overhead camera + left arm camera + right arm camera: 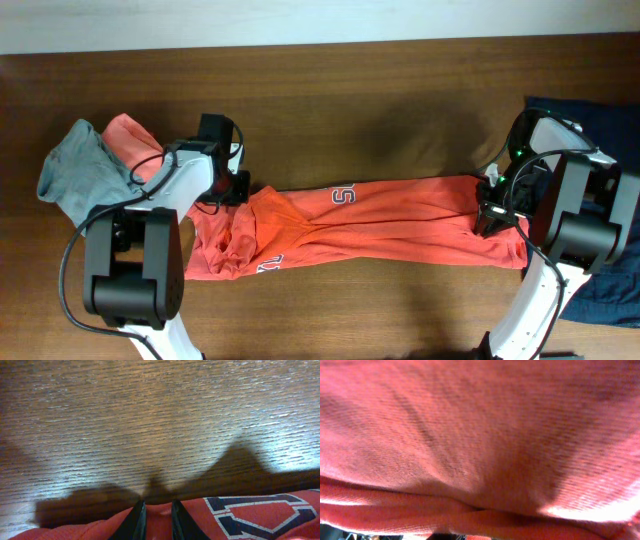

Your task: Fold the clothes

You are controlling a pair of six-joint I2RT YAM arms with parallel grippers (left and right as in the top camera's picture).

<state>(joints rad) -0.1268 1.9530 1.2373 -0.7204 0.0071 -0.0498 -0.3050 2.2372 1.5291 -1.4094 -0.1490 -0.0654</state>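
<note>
The coral-orange T-shirt with white-edged lettering lies stretched in a long band across the table, bunched at its left end. My left gripper is at the shirt's upper left edge. In the left wrist view its fingers are slightly open at the edge of the shirt. My right gripper is at the shirt's right end, slightly open on it. The right wrist view is filled with orange fabric, which hides the fingers.
A grey-teal garment and another coral-orange piece lie heaped at the far left, behind the left arm. A navy garment lies at the right edge under the right arm. Bare wooden table shows beyond the shirt.
</note>
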